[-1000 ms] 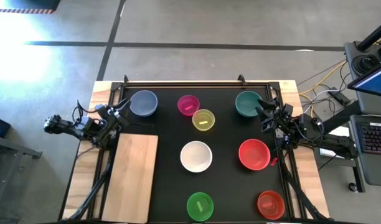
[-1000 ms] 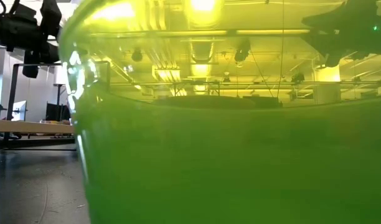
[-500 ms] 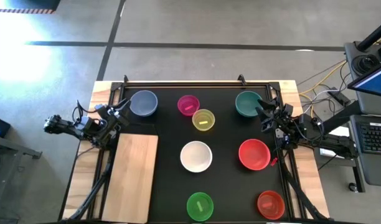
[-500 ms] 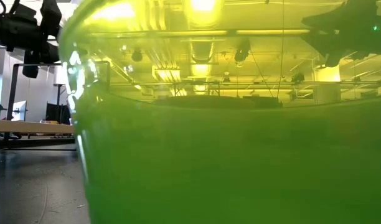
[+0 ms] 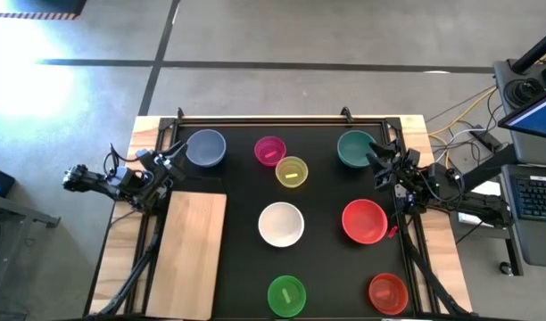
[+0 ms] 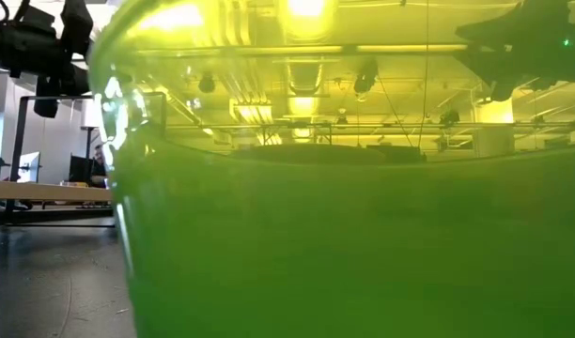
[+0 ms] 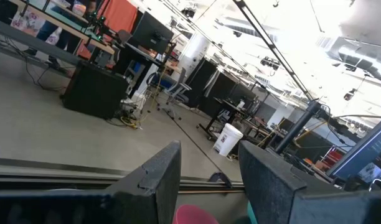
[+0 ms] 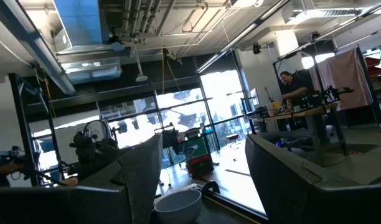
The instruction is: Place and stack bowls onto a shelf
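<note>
Eight bowls stand upright on the black mat (image 5: 326, 192): grey-blue (image 5: 205, 148), magenta (image 5: 269, 151), yellow (image 5: 292, 171), teal-green (image 5: 355, 148), white (image 5: 281, 224), a large red one (image 5: 364, 221), a small red one (image 5: 387, 292) and bright green (image 5: 286, 295). The bright green bowl (image 6: 344, 235) fills the low view. The shelf (image 5: 191, 254), a bare wooden board, lies flat at the mat's left side. My left gripper (image 5: 172, 166) hovers open near the shelf's far end, beside the grey-blue bowl. My right gripper (image 5: 378, 163) hovers open beside the teal-green bowl.
A black frame rail (image 5: 282, 117) borders the mat's far side. Each arm's base sits on the wooden table edge beside the mat. Desks, cables and a monitor stand off the table's right side. The magenta bowl's rim (image 7: 193, 214) shows between my left fingers, and a pale bowl (image 8: 177, 205) between my right.
</note>
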